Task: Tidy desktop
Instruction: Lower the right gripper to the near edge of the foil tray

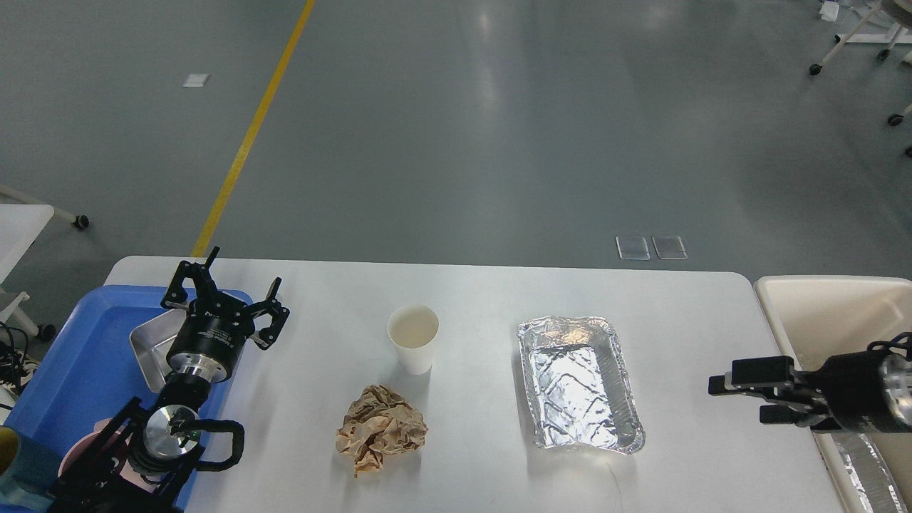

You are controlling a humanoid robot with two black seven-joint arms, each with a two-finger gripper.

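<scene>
The white counter [470,456] filled the lower view, its long axis running left to right. It carried one paper cup [413,347], one crumpled brown paper [381,434] and one foil tray [581,385]. The left end effector [229,293] hung spread above the blue tray [68,377]; the right end effector [748,395] held nothing, its fingers fully parted.

Beige bin [819,313] — cut off right.

I see tabletop [499,299]: white, smooth, matt. Foil tray [581,385]: crinkled shiny aluminium. Cup [413,338]: white paper, matt. Brown paper wad [381,427]: crumpled, rough. Blue tray [78,356]: glossy plastic. Metal pan [153,342]: brushed steel. Bin [819,313]: beige plastic.
</scene>
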